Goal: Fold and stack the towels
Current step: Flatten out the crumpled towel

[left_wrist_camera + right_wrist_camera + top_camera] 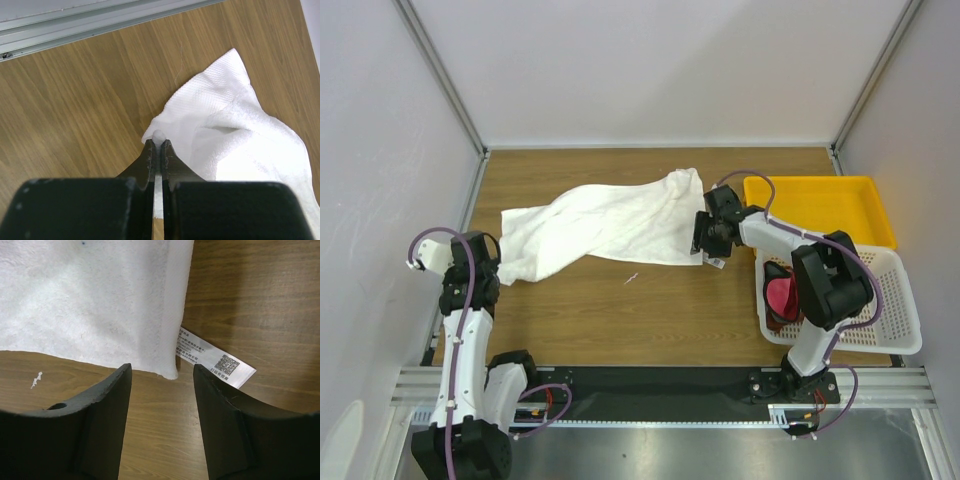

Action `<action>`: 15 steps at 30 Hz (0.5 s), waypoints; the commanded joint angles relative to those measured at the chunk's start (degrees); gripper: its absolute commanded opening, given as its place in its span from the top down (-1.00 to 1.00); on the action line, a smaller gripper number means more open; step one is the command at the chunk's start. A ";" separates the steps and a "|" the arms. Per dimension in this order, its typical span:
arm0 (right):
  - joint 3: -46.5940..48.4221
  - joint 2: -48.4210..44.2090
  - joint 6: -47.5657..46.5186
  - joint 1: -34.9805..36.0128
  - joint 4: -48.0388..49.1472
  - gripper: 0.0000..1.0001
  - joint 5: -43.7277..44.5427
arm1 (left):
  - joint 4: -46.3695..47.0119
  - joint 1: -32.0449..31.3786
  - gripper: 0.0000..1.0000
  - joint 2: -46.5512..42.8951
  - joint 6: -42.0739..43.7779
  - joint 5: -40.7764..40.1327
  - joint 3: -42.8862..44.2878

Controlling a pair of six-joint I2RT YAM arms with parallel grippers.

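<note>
Lying rumpled across the middle of the wooden table (620, 320), stretching between both arms: the white towel (600, 225). Judging from that, spreading it flat for a first fold. Waiting in the white perforated basket (890, 290) at the right, half hiding behind the right arm: a magenta-pink towel (782, 295). Pinching the white towel's left end tight with the left gripper (159, 144). Hovering the right gripper (161, 369) half-wide astride the tagged corner, gripping nothing. Needing next: closing there beside the tag (215, 360), then pulling taut. Perhaps hiding something darker under the pink; too shadowed for telling.
</note>
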 commanded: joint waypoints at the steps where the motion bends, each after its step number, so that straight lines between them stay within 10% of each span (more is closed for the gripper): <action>1: -0.37 0.61 1.13 0.63 1.18 -0.14 -0.51 | 0.53 0.51 0.99 -0.61 -0.42 -0.60 1.10; 15: -0.54 2.28 1.66 1.60 1.27 0.18 -1.12 | 0.10 0.43 0.99 -0.52 -0.24 -0.77 1.80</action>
